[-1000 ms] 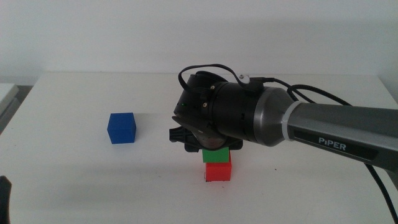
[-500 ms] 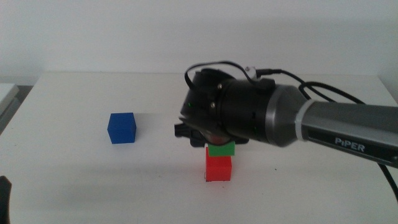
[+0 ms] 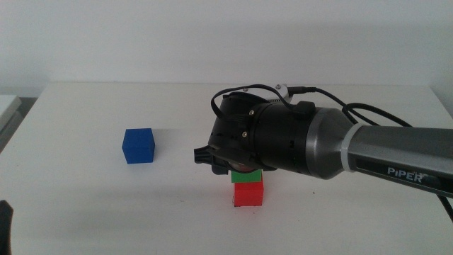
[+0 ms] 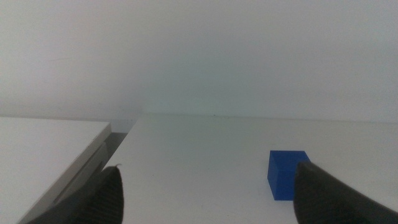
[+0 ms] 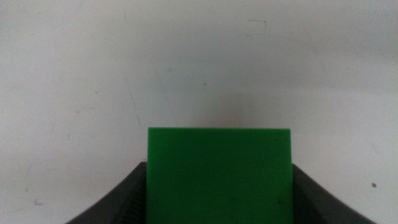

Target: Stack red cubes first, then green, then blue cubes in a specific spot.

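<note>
White table [image 3: 106, 205], green cube [image 3: 246, 177] atop red cube [image 3: 248, 193]

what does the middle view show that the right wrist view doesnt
Of the two, only the middle view shows the red cube under the green one, the blue cube standing apart on the white table, and the right arm's body. Only the right wrist view shows the right gripper with its jaws against the green cube's sides, and faint marks on the tabletop. Both show the green cube.
</note>
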Robot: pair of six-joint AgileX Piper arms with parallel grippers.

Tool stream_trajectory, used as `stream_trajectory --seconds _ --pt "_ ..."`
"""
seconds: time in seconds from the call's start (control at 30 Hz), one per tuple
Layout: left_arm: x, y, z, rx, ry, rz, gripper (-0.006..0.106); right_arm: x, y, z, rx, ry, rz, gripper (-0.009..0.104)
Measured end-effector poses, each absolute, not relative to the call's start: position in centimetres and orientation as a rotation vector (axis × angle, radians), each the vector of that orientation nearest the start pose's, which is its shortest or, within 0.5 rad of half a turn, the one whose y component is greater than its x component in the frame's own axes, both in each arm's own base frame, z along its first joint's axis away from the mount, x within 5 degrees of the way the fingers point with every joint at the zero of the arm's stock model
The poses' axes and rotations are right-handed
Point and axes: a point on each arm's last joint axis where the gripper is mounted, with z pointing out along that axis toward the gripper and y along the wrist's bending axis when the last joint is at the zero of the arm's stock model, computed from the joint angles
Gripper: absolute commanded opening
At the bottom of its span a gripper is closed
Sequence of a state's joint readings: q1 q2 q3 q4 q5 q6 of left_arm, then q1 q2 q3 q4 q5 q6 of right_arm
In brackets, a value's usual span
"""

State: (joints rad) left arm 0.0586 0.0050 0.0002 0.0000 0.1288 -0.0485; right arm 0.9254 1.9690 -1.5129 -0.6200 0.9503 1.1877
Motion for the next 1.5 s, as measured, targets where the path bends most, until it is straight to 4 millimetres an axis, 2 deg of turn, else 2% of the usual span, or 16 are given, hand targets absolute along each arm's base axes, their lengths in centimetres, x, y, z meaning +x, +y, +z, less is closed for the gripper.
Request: stream_trajectory --seconds 0.63,0.67,0.7,1.1,1.17,1.23,1.37,1.5 --pt "5.7 0.3 20.1 -0.087 1.615 0.008 0.094 28.6 30.6 21.0 -0.009 2.561 -0.117 0.007" --pt "5.7 0.3 20.1 -0.087 1.615 0.008 0.094 28.5 30.6 21.0 -0.008 2.562 -0.116 0.019" --pt "5.7 0.3 20.1 -0.087 1.615 0.008 0.094 28.5 30.6 21.0 -0.011 2.562 -0.117 0.052" --pt "5.7 0.3 20.1 -0.087 1.615 0.008 0.094 28.4 30.7 20.7 -0.077 2.591 -0.126 0.076" --pt "5.7 0.3 20.1 -0.087 1.615 0.008 0.094 28.1 30.6 21.6 -0.090 2.580 -0.106 0.078" --pt "5.7 0.3 20.1 -0.087 1.615 0.008 0.094 27.6 30.4 23.5 -0.113 2.550 -0.072 0.078" --pt "5.7 0.3 20.1 -0.087 1.615 0.008 0.094 25.5 28.8 30.0 -0.185 2.450 0.023 0.078" --pt "5.7 0.3 20.1 -0.087 1.615 0.008 0.094 22.8 25.5 36.3 -0.364 2.332 0.101 0.078"
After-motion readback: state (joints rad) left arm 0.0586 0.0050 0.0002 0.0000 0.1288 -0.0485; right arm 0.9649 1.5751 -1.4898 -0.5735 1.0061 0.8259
